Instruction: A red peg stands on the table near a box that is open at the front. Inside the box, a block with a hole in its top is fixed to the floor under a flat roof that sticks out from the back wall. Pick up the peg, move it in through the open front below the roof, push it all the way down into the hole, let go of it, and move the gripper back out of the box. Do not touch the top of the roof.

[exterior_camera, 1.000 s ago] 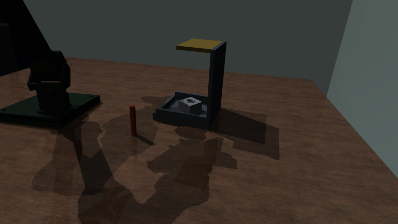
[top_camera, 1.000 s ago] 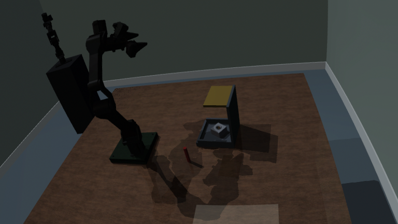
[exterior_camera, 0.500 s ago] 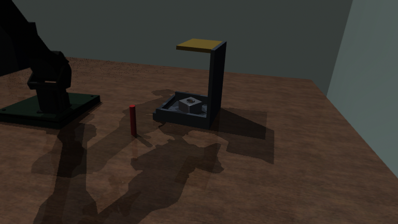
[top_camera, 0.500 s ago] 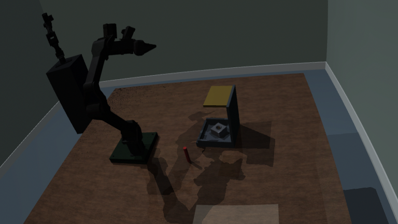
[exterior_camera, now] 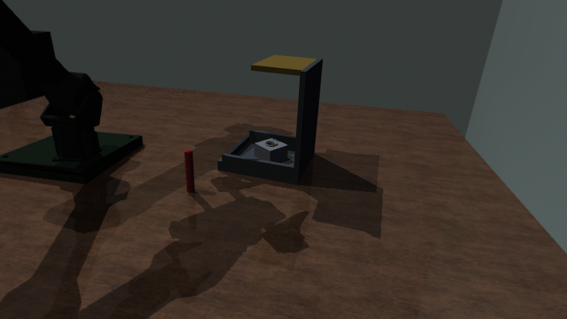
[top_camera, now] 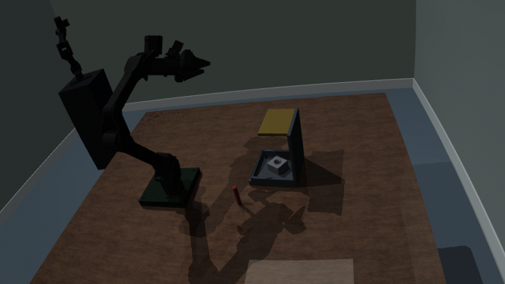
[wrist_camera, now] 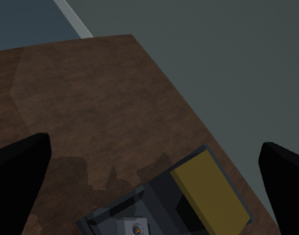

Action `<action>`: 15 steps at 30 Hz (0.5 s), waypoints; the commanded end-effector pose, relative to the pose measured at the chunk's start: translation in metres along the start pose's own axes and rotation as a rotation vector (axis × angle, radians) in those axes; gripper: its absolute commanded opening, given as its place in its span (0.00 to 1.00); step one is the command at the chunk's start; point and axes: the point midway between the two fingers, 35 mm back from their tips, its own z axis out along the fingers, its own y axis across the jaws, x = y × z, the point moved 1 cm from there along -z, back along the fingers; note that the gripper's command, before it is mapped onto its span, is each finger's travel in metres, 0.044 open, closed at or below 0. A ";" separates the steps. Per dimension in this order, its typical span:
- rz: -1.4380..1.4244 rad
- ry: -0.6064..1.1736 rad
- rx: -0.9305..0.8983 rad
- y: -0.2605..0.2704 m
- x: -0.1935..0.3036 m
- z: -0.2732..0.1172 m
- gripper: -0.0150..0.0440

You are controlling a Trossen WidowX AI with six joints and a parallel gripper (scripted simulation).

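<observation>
The red peg (top_camera: 237, 195) (exterior_camera: 189, 171) stands upright on the table between the arm's base and the box. The grey box (top_camera: 273, 183) (exterior_camera: 259, 168) has low side walls and a tall back wall. A flat yellow roof (top_camera: 277, 121) (exterior_camera: 286, 63) (wrist_camera: 213, 193) sticks out from the top of that wall. Below it, a light block (top_camera: 277, 165) (exterior_camera: 271, 150) (wrist_camera: 135, 224) with a round hole in its top sits on the box floor. My gripper (top_camera: 206, 67) (wrist_camera: 157, 149) is open and empty, high above the table, up and to the left of the roof in the top view. The peg is not in the wrist view.
The arm's dark green base plate (top_camera: 169, 202) (exterior_camera: 111, 156) is left of the peg. A tall dark pedestal (top_camera: 83, 117) with a small arm on it stands behind at the left. The wooden table (top_camera: 357, 128) (exterior_camera: 418, 215) (wrist_camera: 100, 88) carries shadows of the arm and box.
</observation>
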 end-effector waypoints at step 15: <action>-0.464 0.185 0.073 -0.014 0.054 0.046 1.00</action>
